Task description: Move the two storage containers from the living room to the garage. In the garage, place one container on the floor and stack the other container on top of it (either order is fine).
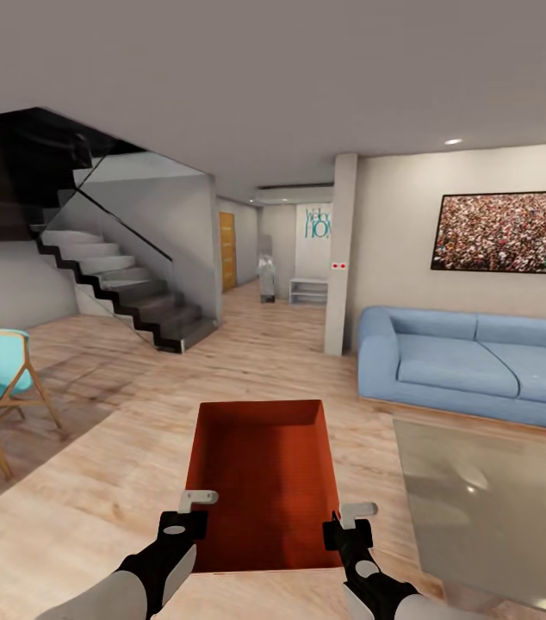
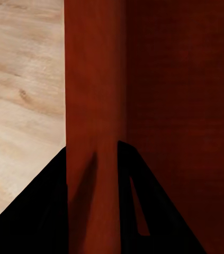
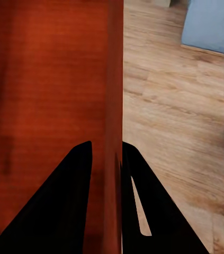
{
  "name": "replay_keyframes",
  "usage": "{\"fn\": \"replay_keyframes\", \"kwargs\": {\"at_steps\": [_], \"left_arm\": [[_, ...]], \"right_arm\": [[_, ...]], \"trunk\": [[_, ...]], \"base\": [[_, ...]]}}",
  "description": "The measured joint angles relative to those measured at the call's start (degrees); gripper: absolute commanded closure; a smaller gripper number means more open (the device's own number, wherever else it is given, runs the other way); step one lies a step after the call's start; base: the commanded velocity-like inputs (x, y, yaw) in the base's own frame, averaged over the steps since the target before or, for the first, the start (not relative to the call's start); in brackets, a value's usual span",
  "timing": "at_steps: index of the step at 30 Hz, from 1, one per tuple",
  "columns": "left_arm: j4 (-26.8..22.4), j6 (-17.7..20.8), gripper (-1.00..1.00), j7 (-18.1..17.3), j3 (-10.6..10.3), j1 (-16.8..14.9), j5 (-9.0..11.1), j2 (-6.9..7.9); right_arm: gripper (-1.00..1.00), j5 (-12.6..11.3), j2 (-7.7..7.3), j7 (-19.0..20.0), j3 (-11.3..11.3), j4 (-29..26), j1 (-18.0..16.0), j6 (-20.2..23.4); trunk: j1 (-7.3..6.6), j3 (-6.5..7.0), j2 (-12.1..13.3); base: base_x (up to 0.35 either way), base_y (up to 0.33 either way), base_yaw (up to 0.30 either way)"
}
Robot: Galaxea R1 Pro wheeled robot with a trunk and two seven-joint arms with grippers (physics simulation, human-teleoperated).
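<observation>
Clamped on the left wall of an orange-red storage container [image 1: 264, 482] by the left gripper [image 1: 189, 515], on the right wall by the right gripper [image 1: 349, 527], fingers [image 2: 138, 211] straddling each wall. Held above the pale wood-plank floor [image 1: 118, 482]. Beyond, blue sofa [image 1: 471, 362], stairs [image 1: 127, 288], wall picture [image 1: 510, 232]. Far teal wall lettering partly readable.

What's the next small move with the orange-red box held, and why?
Probably drive on toward the hallway: the orange-red open-top storage container is clamped on both side walls by the left gripper and right gripper, above pale wood-plank flooring, still in the living room.
</observation>
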Motion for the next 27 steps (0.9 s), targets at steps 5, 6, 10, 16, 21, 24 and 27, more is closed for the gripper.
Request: {"fn": "replay_keyframes", "kwargs": {"at_steps": [5,6,10,16,21,24,27], "left_arm": [[-0.01,0.01,1.00,-0.01,0.01,0.00,-0.01,0.00],[-0.03,0.02,1.00,0.06,0.01,0.00,-0.02,-0.04],[-0.02,0.03,1.00,0.12,0.01,0.00,-0.03,-0.07],[-0.02,0.03,1.00,0.10,0.07,0.00,-0.09,-0.07],[0.07,0.03,1.00,0.15,-0.01,0.00,0.02,-0.09],[0.05,0.03,1.00,0.15,-0.03,0.00,0.03,-0.09],[0.03,0.03,1.00,0.15,-0.02,0.00,0.01,-0.09]], "right_arm": [[1.00,0.07,0.01,-0.01,-0.06,0.00,0.00,0.00],[1.00,0.07,-0.03,0.03,-0.08,-0.01,0.00,-0.01],[1.00,0.05,-0.06,0.10,-0.11,0.00,0.00,-0.01],[1.00,0.09,-0.06,0.13,-0.16,0.01,0.00,-0.01],[1.00,0.11,-0.08,0.18,-0.17,0.01,0.00,0.06],[1.00,0.11,-0.08,0.18,-0.17,0.01,0.00,0.04],[1.00,0.11,-0.08,0.18,-0.18,0.01,0.00,0.02]], "trunk": [[0.00,0.00,0.00],[0.00,0.00,0.00],[0.00,0.00,0.00],[0.00,0.00,0.00],[0.00,0.00,0.00],[0.00,0.00,0.00],[0.00,0.00,0.00]], "base": [[0.320,0.000,0.000],[0.321,0.000,0.000],[0.321,0.000,0.000],[0.321,0.000,0.000],[0.321,0.000,0.000],[0.321,0.000,0.000],[0.321,0.000,0.000]]}}
